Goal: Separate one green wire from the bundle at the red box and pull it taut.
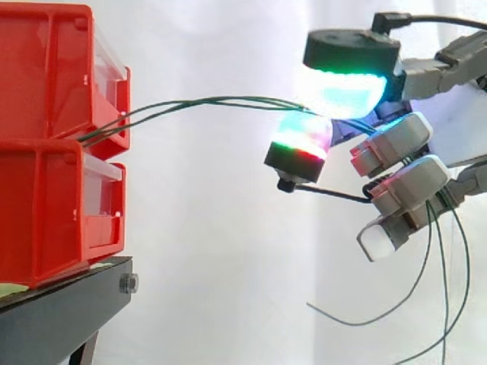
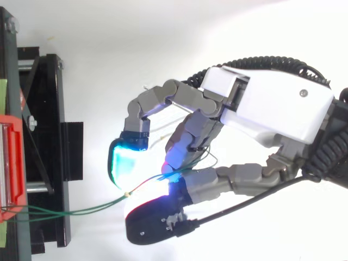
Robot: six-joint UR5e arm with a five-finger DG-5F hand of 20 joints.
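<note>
Pinching green wires (image 1: 228, 99) between glowing pads (image 1: 346, 91) of the hand (image 2: 272, 103).
Strung nearly level from between two stacked red bins (image 1: 46, 137) to the pinch, loose ends dangling below.

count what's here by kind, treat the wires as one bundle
red bins: 2
black stand: 1
green wire bundle: 1
hand: 1
total: 5

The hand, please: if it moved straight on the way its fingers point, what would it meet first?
Probably the upper red bin, where the green wires pinched in the hand lead; open air lies between, though depth is uncertain.
</note>
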